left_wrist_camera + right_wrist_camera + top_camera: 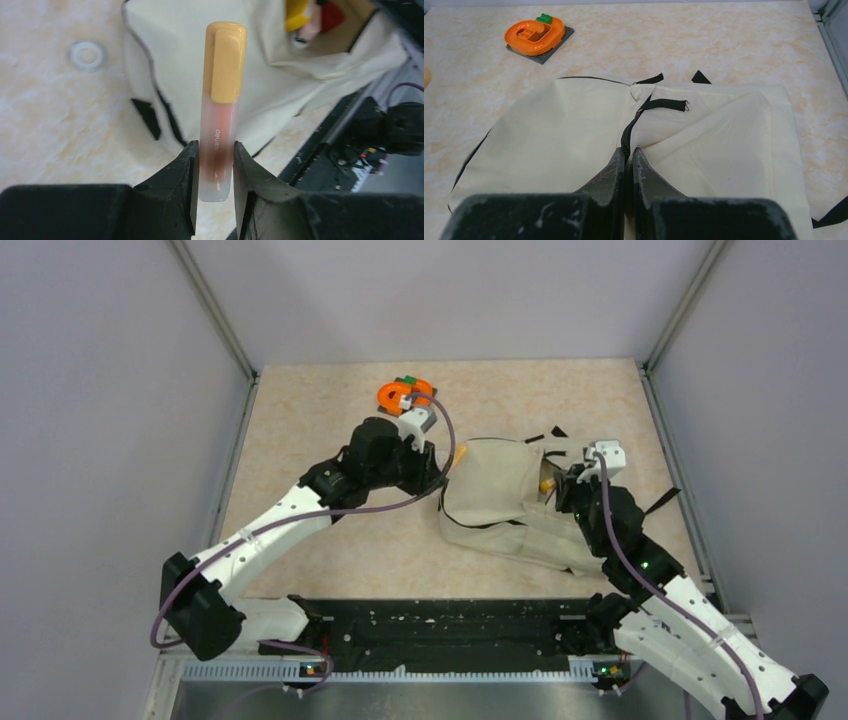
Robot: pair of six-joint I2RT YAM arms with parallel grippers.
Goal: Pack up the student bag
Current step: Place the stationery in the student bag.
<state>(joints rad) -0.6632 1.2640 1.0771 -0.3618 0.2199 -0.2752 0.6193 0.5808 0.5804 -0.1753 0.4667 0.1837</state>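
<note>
L jaws pinch the lower end of a yellow-capped gloss tube (pixel 222 75), upright betw. them. R jaws pressed together on student bag (pixel 549 130) fabric beside its zip (pixel 626 136).

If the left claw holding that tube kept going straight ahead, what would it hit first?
Probably the student bag: its cream fabric lies ahead of the left gripper. The tube it holds juts forward, so that would likely touch first, though depth is unclear.

Bright, even light from above, with soft shadows.
We find the overhead view sharp, with faint shadows on the table (pixel 380 540). At the left wrist the tube (pixel 220 110) is crisp against a blurred background, and the student bag (pixel 534 135) looks slightly washed.
</note>
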